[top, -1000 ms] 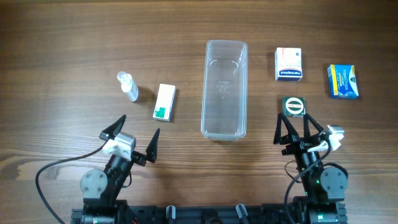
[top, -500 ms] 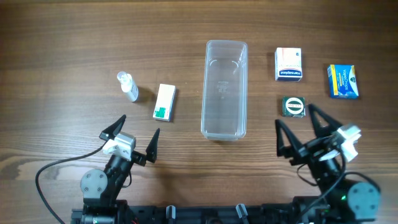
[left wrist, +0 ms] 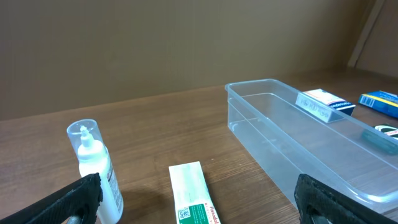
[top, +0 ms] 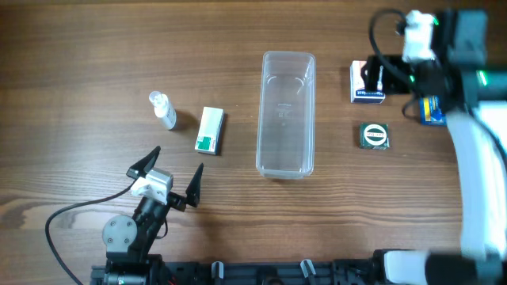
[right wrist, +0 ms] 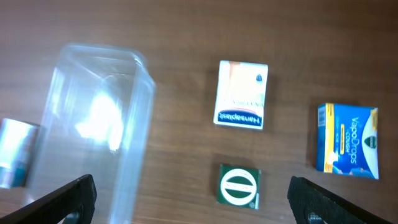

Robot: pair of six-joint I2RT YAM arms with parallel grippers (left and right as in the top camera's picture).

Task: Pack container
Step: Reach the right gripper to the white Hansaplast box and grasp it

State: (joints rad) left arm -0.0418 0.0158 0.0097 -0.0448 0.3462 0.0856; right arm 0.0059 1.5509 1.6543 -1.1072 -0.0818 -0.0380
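Observation:
The clear container (top: 286, 115) lies lengthwise in the middle of the table and holds nothing; it also shows in the left wrist view (left wrist: 311, 143) and the right wrist view (right wrist: 93, 124). My left gripper (top: 166, 178) is open and empty near the front edge, its jaws wide apart in its wrist view (left wrist: 202, 202). My right gripper (top: 372, 79) is open and empty, raised high over the white box (top: 369, 93). Its wrist view (right wrist: 196, 202) looks down on that white box (right wrist: 241, 94), a green box (right wrist: 239, 185) and a blue box (right wrist: 347, 142).
A small white bottle (top: 163, 110) and a white-and-green box (top: 210, 130) lie left of the container, ahead of my left gripper. The green box (top: 374, 135) and the blue box (top: 430, 111) lie right of it. The right arm partly covers the blue box.
My right arm has swung up from the front right to high over the back right, above the white box. The left arm and all objects have not moved.

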